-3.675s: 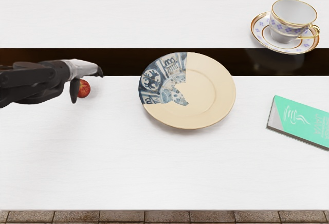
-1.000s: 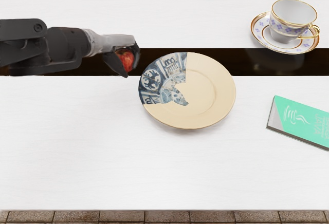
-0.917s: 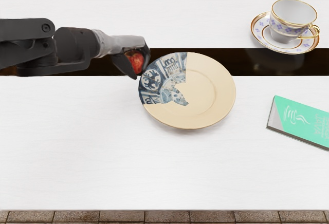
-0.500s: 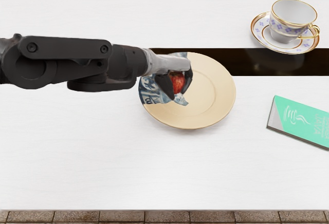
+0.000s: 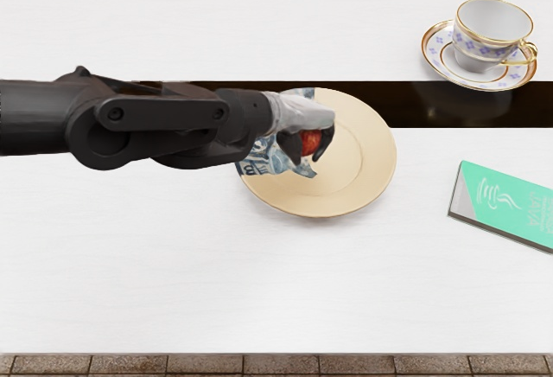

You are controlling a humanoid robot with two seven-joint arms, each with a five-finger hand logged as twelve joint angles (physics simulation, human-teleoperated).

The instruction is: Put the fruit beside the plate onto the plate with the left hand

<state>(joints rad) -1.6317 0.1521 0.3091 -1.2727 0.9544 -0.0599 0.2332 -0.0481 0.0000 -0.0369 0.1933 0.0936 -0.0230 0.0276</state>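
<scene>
A small red fruit (image 5: 311,142) is held in my left hand (image 5: 307,139), whose fingers curl around it over the left half of the plate. The plate (image 5: 354,161) is cream with a blue patterned section, lying at the table's middle. My left arm (image 5: 147,126) reaches in from the left edge and covers most of the patterned part. Whether the fruit touches the plate surface cannot be told. The right arm is out of view.
A cup on a saucer (image 5: 479,35) stands at the back right. A green booklet (image 5: 505,206) lies at the right edge. A dark gap (image 5: 449,105) runs across between the two white tabletops behind the plate.
The left hand took the fruit from the table at the left, lifted it and carried it rightward; in the last half second it moved slightly further right and lower over the plate.
</scene>
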